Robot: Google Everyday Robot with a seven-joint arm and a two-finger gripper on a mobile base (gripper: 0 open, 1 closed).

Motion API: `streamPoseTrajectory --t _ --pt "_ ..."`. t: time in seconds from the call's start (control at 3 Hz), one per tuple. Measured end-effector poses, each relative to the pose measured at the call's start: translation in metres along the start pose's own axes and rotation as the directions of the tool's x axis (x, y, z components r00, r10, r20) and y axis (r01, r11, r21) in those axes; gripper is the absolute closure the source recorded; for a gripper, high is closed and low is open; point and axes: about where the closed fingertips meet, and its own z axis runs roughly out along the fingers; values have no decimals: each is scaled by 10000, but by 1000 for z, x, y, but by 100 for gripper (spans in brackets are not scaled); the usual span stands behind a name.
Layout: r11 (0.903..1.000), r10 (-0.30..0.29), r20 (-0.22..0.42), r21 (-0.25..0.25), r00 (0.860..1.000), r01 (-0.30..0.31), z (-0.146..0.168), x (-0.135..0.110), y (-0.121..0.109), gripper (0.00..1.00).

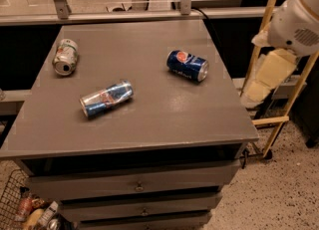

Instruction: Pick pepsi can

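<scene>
The pepsi can (187,65) is short and dark blue with a round red-white-blue logo. It lies on its side on the right half of the grey table top (149,114), silver end toward the front right. My arm (296,22) is white and hangs at the right edge of the view, beyond the table's right side. My gripper (263,82) is the pale cream part below it, off the table and to the right of the pepsi can, holding nothing that I can see.
A slimmer silver-and-blue can (106,98) lies on its side left of centre. A pale green-and-white can (65,57) lies at the far left. A glass rail (124,10) backs the table. Drawers (134,186) are below, a wire basket (20,209) at lower left, yellow poles (259,50) to the right.
</scene>
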Motion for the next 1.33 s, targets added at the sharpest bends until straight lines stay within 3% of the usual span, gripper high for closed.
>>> streamPoseTrajectory --t 0.33,0.67,1.33 --pt "9982 351 842 -505 9958 -309 32 -42 -21 0" --pt "9990 340 1407 -350 9895 -293 64 -76 -43 0" --pt "9969 539 1557 477 9863 -620 123 -106 -99 0"
